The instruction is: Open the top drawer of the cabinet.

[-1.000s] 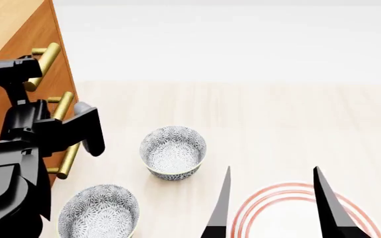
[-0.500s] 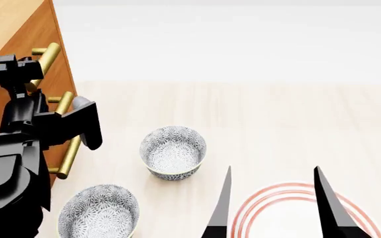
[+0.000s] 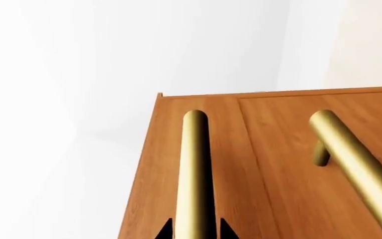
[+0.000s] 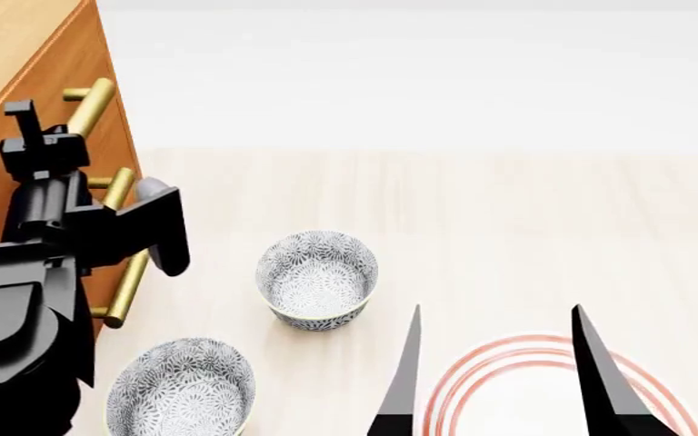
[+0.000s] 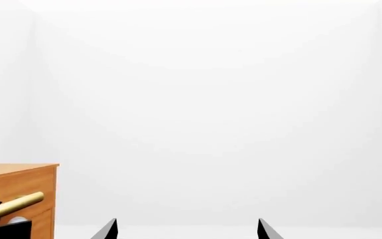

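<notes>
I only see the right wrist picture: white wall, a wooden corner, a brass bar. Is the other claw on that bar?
Observer: The left wrist view shows the left claw's tips either side of the top drawer's brass handle. I cannot tell if they are squeezing it.
Operator: What is near my claw?
Observer: In the head view the right claw is open, and a red-ringed plate shows between its tips. Two patterned bowls stand nearby.
</notes>
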You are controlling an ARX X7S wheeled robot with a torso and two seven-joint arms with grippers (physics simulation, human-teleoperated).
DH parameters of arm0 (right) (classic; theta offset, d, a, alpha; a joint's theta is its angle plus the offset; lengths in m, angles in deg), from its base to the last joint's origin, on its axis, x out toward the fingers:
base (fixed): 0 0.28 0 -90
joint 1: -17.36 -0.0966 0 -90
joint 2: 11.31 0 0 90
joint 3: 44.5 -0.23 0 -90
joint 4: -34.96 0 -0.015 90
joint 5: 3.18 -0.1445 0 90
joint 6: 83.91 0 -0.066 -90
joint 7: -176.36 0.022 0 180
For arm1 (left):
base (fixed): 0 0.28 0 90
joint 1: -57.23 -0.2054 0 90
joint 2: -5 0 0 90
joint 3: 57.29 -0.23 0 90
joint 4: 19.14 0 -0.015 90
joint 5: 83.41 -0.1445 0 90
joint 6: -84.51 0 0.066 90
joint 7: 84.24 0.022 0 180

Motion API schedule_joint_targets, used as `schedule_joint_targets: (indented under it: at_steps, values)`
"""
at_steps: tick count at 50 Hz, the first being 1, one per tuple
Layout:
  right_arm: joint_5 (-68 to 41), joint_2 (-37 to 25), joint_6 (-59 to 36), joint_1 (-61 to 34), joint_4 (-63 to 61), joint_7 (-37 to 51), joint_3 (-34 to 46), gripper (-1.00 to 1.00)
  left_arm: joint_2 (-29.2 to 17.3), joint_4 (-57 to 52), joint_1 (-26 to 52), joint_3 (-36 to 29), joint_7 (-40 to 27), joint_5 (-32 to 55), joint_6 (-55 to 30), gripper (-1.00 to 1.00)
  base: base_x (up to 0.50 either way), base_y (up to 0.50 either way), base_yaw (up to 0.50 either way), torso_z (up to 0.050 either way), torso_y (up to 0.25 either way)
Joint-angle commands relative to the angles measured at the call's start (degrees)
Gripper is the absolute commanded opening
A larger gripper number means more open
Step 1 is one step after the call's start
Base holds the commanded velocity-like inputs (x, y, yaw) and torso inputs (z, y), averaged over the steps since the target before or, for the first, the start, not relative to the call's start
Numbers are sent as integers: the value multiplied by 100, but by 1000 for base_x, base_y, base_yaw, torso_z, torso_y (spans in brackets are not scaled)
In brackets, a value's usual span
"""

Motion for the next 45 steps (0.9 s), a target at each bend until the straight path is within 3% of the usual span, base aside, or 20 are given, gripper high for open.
schedule_joint_targets:
  at_steps: [1,45]
  values:
    - [-11,-20,1,-15,5,26,20,100,36,-100,-86,-30,36,-100,-74,-100,-11,0,3,0,0]
    - [-42,-98,-56,-77,-111,120,144,100,130,-1793,-354,-477,553,-531,-893,-100,-6,0,2,0,2]
